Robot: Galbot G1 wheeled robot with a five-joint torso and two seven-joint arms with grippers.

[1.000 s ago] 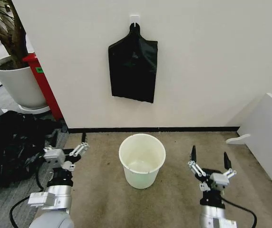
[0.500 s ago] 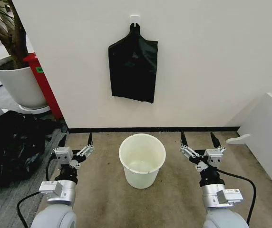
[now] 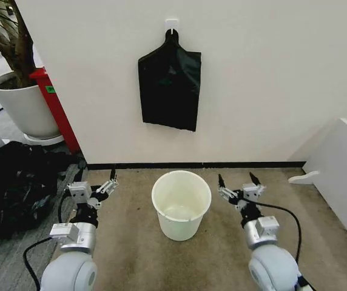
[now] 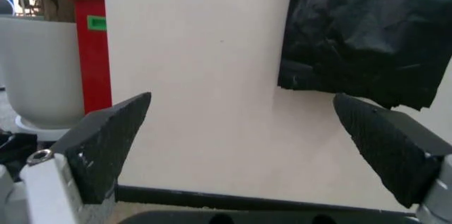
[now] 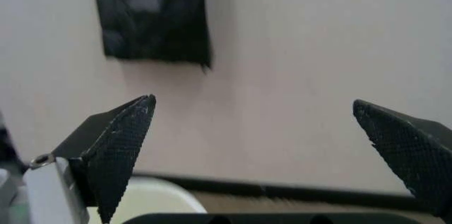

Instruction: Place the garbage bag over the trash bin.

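currently the trash bin (image 3: 181,205) stands upright on the brown carpet floor (image 3: 219,254), near the black baseboard of the white wall (image 3: 264,79), open mouth up, nothing draped over its rim. inside looks bare, cream-white.

the garbage bag (image 3: 170,90) hangs flat against the wall from a small white hook (image 3: 171,24), pinched to a point at the top, straight above the bin and well apart from it. whether it is 1 bag or a bundle: cannot tell. its lower edge shows in the left wrist view (image 4: 367,33) and, blurred, in the right wrist view (image 5: 154,15).

left end effector (image 3: 93,185): raised beside the bin on the robot's left, apart from it, fingers spread wide, pointing toward the wall, holding nothing. the left wrist view shows both black textured fingertips (image 4: 106,139) far apart with bare wall between them.

right end effector (image 3: 239,185): raised beside the bin on the robot's right, apart from it, fingers likewise spread wide, nothing between them. the right wrist view shows the bin's rim (image 5: 159,200) at the lower edge.

off to the robot's left: a white plant pot (image 3: 22,106) with a tree, a red box (image 3: 55,103) behind it, a heap of black plastic (image 3: 13,188) on the floor.
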